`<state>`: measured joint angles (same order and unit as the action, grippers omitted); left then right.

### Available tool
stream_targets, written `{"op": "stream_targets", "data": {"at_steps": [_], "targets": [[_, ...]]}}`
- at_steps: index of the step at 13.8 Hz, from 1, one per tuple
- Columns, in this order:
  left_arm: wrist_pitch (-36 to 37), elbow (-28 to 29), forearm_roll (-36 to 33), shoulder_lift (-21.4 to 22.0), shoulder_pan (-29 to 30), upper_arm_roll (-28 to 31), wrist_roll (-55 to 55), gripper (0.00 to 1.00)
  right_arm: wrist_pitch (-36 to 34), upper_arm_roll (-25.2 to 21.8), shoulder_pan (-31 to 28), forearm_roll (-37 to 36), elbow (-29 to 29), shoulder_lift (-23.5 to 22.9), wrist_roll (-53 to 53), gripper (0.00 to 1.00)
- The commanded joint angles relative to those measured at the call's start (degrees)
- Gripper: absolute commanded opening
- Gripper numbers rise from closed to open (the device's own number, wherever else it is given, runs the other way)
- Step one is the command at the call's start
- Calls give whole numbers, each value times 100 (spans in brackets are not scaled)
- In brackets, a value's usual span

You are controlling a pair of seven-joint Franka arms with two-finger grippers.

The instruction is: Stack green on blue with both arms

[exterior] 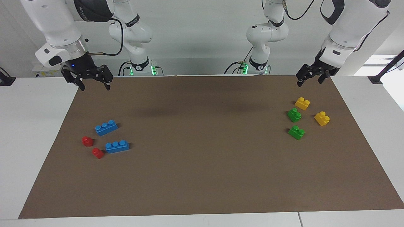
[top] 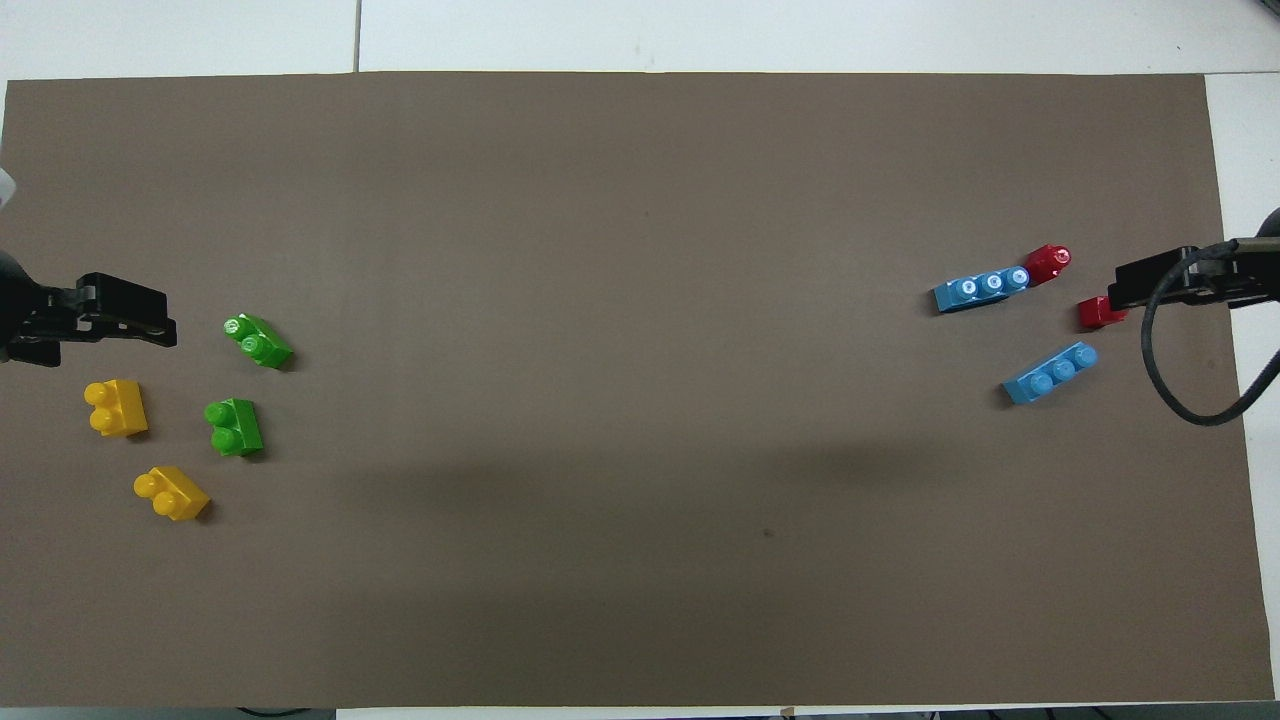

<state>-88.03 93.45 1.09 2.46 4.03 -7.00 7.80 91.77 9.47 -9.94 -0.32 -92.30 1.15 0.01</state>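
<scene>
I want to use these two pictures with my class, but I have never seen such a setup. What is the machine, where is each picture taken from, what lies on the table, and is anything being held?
Two white robot arms stand at a table covered by a brown mat. One picture faces them; the other looks down from above their end. The left gripper and right gripper hang with jaws open, holding nothing. Two green bricks and two yellow bricks lie at the left arm's end; two blue bricks and two red bricks at the right arm's.
</scene>
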Motion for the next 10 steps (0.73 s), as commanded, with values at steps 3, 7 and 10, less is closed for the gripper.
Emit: {"op": "stream_targets", "data": {"at_steps": [3, 7, 10], "targets": [[-39, 130, 58, 123, 19, 14, -50, 100, -11, 38, -8, -12, -131, 140, -54, 100], [-21, 130, 58, 123, 19, 23, -50, 100, 156, 29, -78, -3, -96, 113, -54, 100], [-21, 130, 58, 123, 11, 23, -41, 100, 157, 29, -175, 6, -87, 105, -63, 100]]}}
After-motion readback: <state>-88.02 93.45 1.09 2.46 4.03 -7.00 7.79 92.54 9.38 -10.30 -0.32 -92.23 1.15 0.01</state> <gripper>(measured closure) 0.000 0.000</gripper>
